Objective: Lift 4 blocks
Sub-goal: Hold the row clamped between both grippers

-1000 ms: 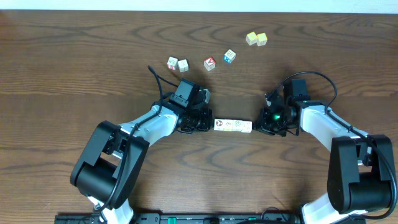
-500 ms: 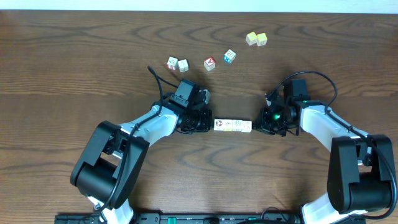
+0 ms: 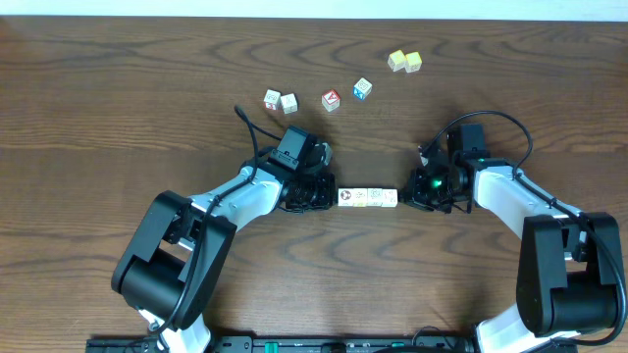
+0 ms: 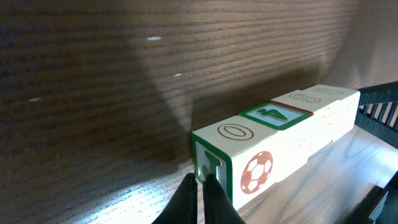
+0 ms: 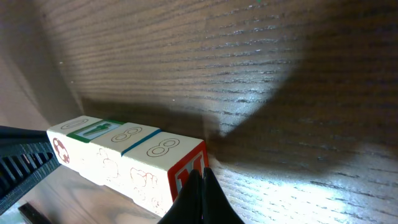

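At table (image 3: pixel 147 118) centre, the blocks (image 3: pixel 368 197) run 9-to-3 o'clock as one bar; left gripper (image 3: pixel 332 195), closed, presses its 9 o'clock end, right gripper (image 3: pixel 402 197), closed, its 3 o'clock end.

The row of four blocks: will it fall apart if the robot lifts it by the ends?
It might. The row of four blocks is separate cubes with seams showing, so it could buckle midway if the squeeze weakens. The left gripper and right gripper, both shut, touch only its end faces. The cubes look hard and flat-sided, so they probably won't roll.
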`<state>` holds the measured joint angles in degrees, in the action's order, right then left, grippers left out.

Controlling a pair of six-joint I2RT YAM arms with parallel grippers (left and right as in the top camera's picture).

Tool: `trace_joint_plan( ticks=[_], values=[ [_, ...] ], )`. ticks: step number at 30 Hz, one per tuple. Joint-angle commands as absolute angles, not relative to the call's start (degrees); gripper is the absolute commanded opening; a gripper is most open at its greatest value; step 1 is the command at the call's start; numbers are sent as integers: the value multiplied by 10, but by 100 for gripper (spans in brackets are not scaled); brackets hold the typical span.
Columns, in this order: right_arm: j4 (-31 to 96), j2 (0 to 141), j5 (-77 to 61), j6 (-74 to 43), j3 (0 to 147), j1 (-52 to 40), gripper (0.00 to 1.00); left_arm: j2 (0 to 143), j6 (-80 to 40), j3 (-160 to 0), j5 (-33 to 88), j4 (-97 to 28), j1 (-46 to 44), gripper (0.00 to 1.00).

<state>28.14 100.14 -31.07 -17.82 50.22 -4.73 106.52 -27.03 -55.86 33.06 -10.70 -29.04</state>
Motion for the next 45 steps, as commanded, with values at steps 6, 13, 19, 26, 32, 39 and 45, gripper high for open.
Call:
trace_joint_plan(
  ticks=[6,13,19,26,32,39,45],
  values=[
    [279,1004,-324,-184,501,-50,1,1067,-271,-554,341,-108,-296,7],
    [279,1004,-325,-184,501,-50,1,1067,-271,-554,342,-109,-296,7],
    [278,1004,-325,-184,501,-50,1,1067,-271,-554,356,-106,-296,7],
    [279,1004,-325,-184,501,-50,1,1066,-271,-554,356,-106,-296,7],
    [278,1004,-325,-184,502,-50,1,1049,-270,-554,356,-106,-296,7],
    [275,1004,-332,-184,503,-50,1,1042,-271,-554,356,-106,-296,7],
    [270,1004,-349,-184,506,-50,1,1042,-271,-554,356,-106,-296,7]
  ],
)
